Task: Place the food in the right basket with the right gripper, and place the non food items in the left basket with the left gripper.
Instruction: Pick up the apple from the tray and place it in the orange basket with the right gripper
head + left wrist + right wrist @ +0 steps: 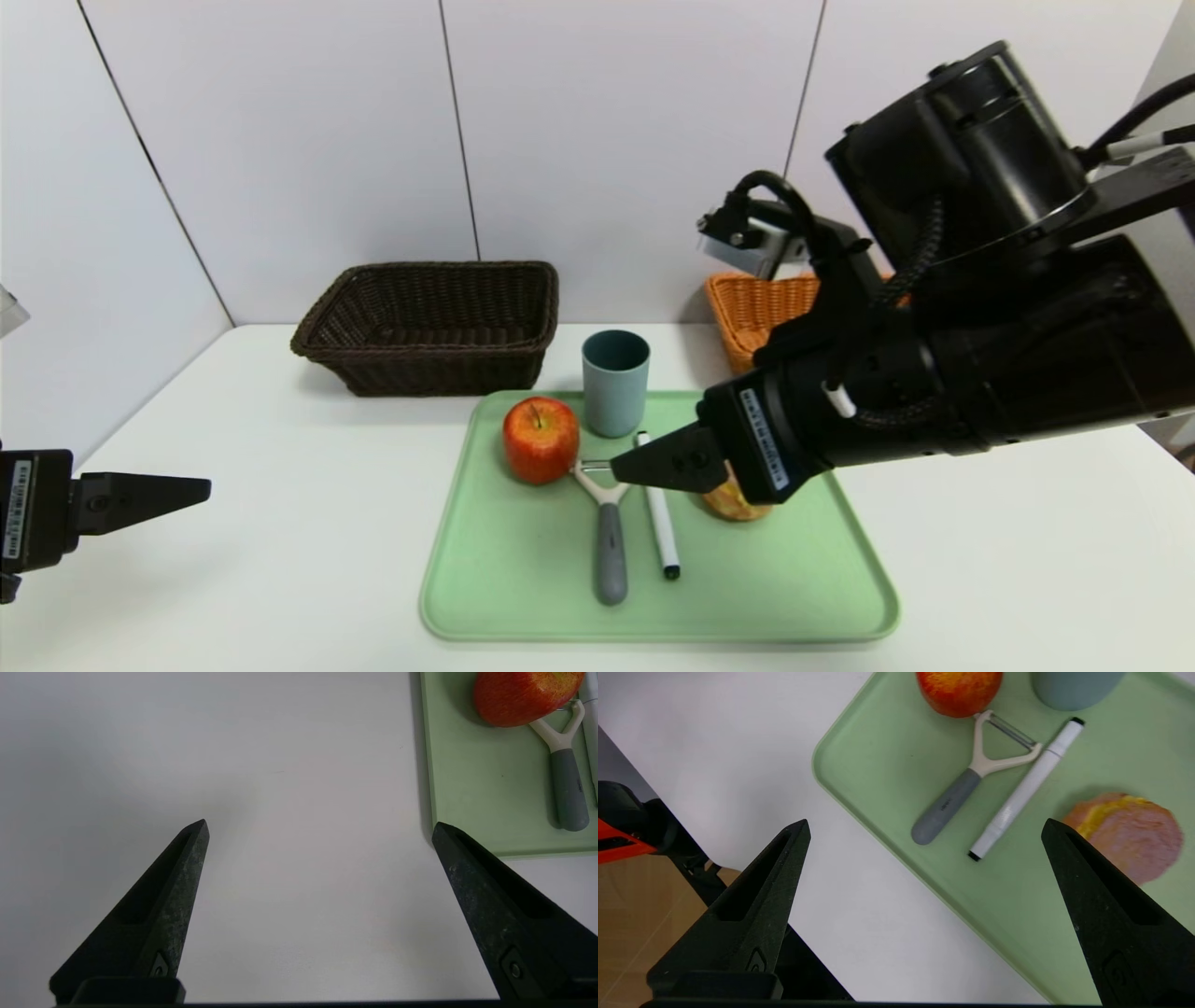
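Apple point(541, 440) and bun point(737, 495) on green tray point(747, 597)

Right end effector point(926, 823) hovers above the tray — spread wide, gripping nothing; left end effector point(320, 823) hangs over the white surface point(308, 523), also wide and empty.

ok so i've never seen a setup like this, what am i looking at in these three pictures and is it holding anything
This is a robot with two arms. The head picture looks forward and down; the other two come from cameras on its wrists. A green tray holds an apple, cup, peeler, pen and bun. Behind it stand a dark brown basket and an orange one. The right end effector is over the tray; the left end effector is over the table, left of the tray. Both are open and hold nothing.
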`<state>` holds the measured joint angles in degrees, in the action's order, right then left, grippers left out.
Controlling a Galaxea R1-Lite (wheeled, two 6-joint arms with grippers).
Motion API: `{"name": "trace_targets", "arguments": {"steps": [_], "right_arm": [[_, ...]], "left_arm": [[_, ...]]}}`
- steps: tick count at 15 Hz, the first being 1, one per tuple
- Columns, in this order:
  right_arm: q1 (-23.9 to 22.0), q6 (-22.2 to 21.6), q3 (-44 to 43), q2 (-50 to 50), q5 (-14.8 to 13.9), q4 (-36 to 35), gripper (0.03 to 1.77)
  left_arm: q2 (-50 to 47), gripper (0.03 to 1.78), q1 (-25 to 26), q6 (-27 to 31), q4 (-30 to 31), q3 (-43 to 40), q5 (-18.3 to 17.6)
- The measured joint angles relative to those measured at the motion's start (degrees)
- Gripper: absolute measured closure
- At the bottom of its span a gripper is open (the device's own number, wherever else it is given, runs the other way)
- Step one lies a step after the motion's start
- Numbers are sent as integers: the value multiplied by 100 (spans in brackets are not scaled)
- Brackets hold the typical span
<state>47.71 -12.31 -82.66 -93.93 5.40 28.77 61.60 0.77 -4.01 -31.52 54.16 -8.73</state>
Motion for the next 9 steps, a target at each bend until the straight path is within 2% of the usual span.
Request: {"name": "trace_targets", "arguments": {"steps": [3,6,9], "right_arm": [[297,-172,-363,-544,-127,9,9],[407,-273,-829,-1103,-199,9,9],[438,-279,-1312,-1658,-494,13,9]], "left_arm": [[4,12,-2,21,-11,-33,-20],[61,12,-87,38,-59,-41,-50],[223,12,-187,57,-48,-30,-55]]}}
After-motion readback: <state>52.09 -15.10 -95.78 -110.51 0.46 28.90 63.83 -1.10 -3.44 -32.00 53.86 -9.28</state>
